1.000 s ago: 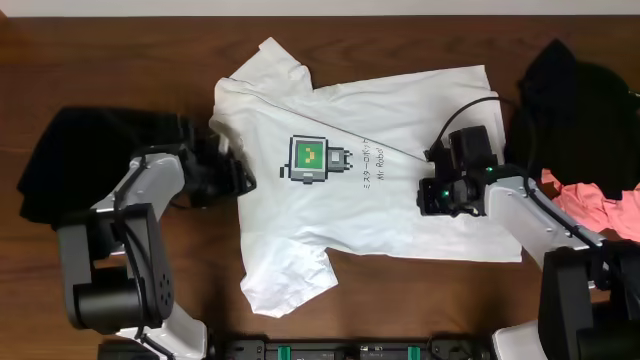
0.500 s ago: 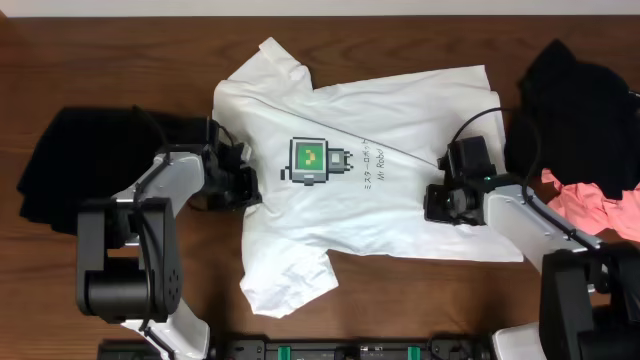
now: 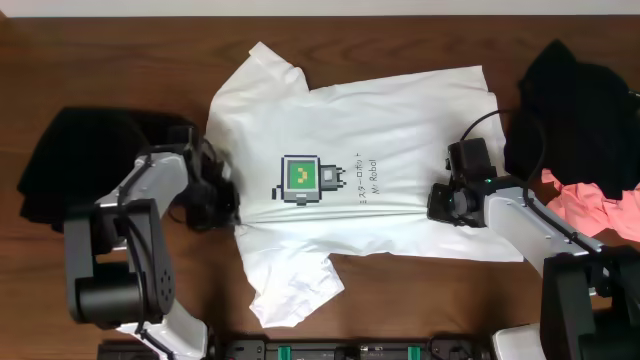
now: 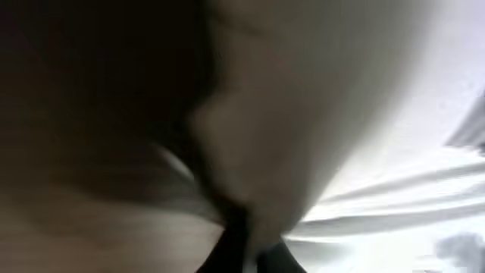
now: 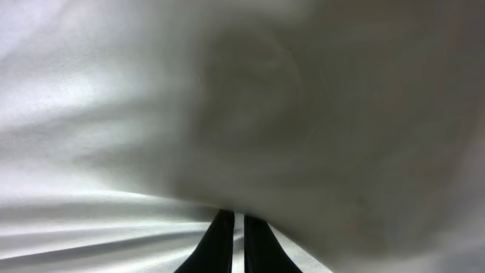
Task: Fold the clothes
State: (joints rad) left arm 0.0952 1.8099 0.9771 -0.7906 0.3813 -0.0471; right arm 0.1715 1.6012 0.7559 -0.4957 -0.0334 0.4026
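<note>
White T-shirt [image 3: 400, 120] is spread unfolded at frame centre, pinched by the clamped left gripper [image 3: 225, 200] and right gripper [image 3: 437, 203]; every fold remains.

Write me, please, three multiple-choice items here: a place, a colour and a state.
1. Where does the pink garment lie? A in a drawer; B beside the right-hand black garment; C in a basket.
2. The pixel robot print's screen is: A red; B blue; C green.
3. The left pincer is: A shut on the white T-shirt's edge; B wide open, holding nothing; C out of view.
B: pink shows at the overhead view's right edge. C: the screen is green. A: its jaws are closed on the fabric.
</note>
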